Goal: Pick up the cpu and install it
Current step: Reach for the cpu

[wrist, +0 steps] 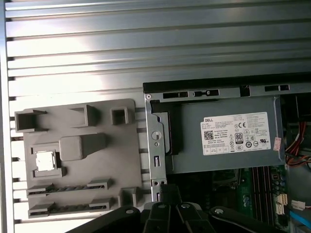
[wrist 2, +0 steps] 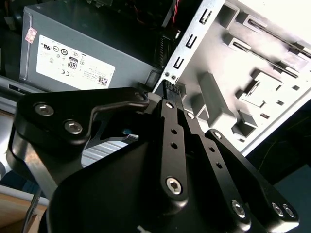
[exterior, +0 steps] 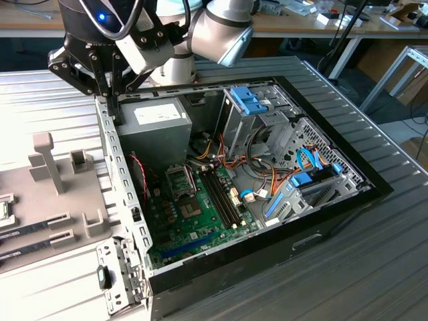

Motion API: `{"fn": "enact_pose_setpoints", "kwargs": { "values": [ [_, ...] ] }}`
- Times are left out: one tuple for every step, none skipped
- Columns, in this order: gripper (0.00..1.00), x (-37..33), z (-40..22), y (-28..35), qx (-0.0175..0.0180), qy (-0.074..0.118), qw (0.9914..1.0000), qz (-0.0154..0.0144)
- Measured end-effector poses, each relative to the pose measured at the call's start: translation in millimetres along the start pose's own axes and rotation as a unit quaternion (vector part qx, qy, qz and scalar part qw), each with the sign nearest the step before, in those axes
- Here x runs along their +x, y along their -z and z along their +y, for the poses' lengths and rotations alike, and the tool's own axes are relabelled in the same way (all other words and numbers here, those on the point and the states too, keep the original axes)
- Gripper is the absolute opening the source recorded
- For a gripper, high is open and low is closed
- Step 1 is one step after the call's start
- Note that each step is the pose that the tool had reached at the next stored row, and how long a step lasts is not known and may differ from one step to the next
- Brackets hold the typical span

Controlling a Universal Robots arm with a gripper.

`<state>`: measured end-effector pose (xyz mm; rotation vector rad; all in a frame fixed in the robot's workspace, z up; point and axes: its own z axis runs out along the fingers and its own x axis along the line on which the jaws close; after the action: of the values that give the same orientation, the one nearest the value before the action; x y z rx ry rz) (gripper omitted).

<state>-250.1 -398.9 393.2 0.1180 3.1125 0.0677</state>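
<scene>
My fingers (wrist: pixel 168 188), closed on nothing, are hovering above the wall of the computer case (wrist: pixel 156 145) while the cpu (wrist: pixel 44 160) is lying nested in the grey holder (wrist: pixel 114 155) on the desk (wrist: pixel 146 39), presumably so it stays square.

Lab: workbenches (exterior: pixel 294 28), open computer case (exterior: pixel 267 257)
</scene>
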Motion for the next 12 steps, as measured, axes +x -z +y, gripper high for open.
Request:
{"fn": "enact_pose_setpoints", "kwargs": {
  "values": [
    [0.11, 0.5, 0.0, 0.0, 0.0, 0.0, 1.0, 0.0],
    [0.11, 1.0, -0.1, 0.0, 0.0, 0.0, 1.0, 0.0],
    [0.11, 1.5, -0.1, 0.0, 0.0, 0.0, 1.0, 0.0],
    [0.11, 2.1, -0.2, 0.1, 0.0, 0.0, 1.0, 0.0],
    [0.11, 2.8, -0.2, 0.1, 0.0, 0.0, 1.0, 0.0],
    [0.11, 3.8, -0.3, 0.1, 0.0, 0.0, 1.0, 0.0],
    [0.11, 4.5, -0.3, 0.1, 0.0, 0.0, 1.0, 0.0],
    [0.11, 4.9, -0.4, 0.1, 0.0, 0.0, 1.0, 0.0],
    [0.11, 5.2, -0.4, 0.1, 0.0, 0.0, 1.0, 0.0],
    [0.11, 5.5, -0.4, 0.2, 0.0, 0.0, 1.0, 0.0],
    [0.11, 5.8, -0.4, 0.2, 0.0, 0.0, 1.0, 0.0],
    [0.11, 6.4, -0.5, 0.2, 0.0, 0.0, 1.0, 0.0]
  ]
}}
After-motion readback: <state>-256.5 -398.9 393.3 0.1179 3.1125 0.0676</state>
